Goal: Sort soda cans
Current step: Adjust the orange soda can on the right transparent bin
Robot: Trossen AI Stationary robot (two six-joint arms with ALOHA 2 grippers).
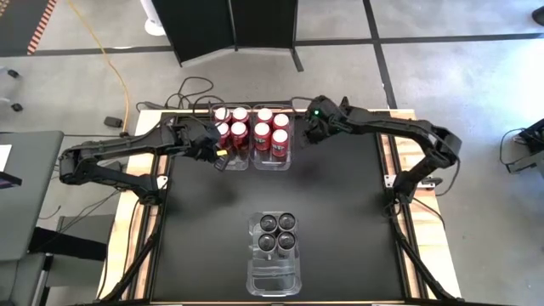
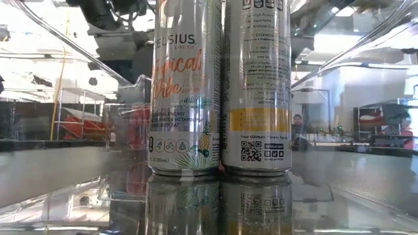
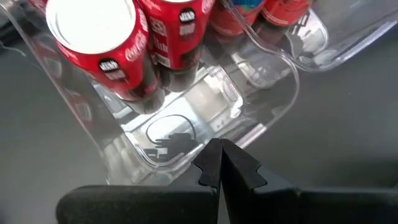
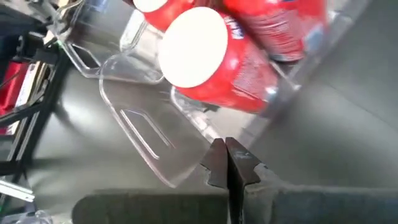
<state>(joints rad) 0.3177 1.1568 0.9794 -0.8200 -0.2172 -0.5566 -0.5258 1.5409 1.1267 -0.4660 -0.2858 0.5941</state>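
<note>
So on the black table top (image 1: pixel 340 212) there are three clear plastic bins. Two sit side by side at the far edge, and one sits alone at the near edge, roughly centered.

Can count from the overhead view: the far left bin (image 1: pixel 231 161) has four red Coca-Cola cans (image 1: pixel 239 131) with silver tops, in a two-by-two block. The far right bin (image 1: pixel 272 160) also has four red cans (image 1: pixel 263 133), same two-by-two layout. That's eight red in total, all upright. The near bin (image 1: pixel 274 274) holds four dark cans (image 1: pixel 286 243) packed in its far half, and its near half is bare plastic. From the table-level camera two of those show up close as tall silver Celsius cans (image 2: pixel 185 85), standing upright and touching each other.

The left gripper (image 1: pixel 216 156) hangs just beside the left side of the far left bin, near its near corner. Its fingers (image 3: pixel 210 165) are pressed fully together with nothing between them, tips right over the bin's rim.

The right gripper (image 1: pixel 311 134) is just off the right side of the far right bin. Same deal: fingers (image 4: pixel 217 163) closed tight against each other and holding nothing, with a red can right in front of them inside the bin wall.
</note>
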